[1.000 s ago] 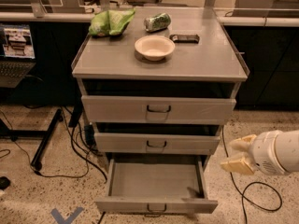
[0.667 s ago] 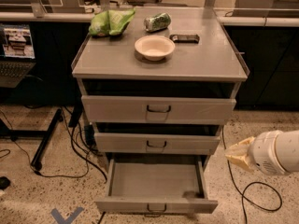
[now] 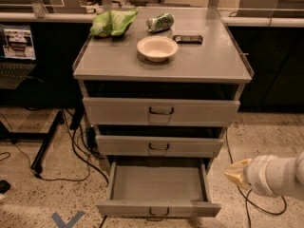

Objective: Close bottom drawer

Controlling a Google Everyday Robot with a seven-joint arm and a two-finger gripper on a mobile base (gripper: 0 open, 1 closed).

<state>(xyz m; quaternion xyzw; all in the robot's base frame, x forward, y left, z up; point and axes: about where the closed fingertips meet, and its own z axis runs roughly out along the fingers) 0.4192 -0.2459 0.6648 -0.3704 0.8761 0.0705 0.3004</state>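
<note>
The bottom drawer (image 3: pixel 159 183) of the grey metal cabinet (image 3: pixel 161 61) stands pulled far out, an empty shallow grey tray with a small dark wire handle (image 3: pixel 159 212) on its slim front. The middle drawer (image 3: pixel 159 146) and the top drawer (image 3: pixel 160 112) sit above it, pulled out only a little. My gripper (image 3: pixel 236 174) is at the lower right, beside the open drawer's right side and apart from it, on a white arm (image 3: pixel 278 175) that comes in from the right edge.
On the cabinet top lie a cream bowl (image 3: pixel 157 48), a green chip bag (image 3: pixel 112 23), a green can (image 3: pixel 159 22) on its side and a dark flat object (image 3: pixel 187 39). Cables (image 3: pixel 76 146) run over the speckled floor at left. A laptop (image 3: pixel 16 56) sits far left.
My gripper and arm have drifted down. The drawers have not moved.
</note>
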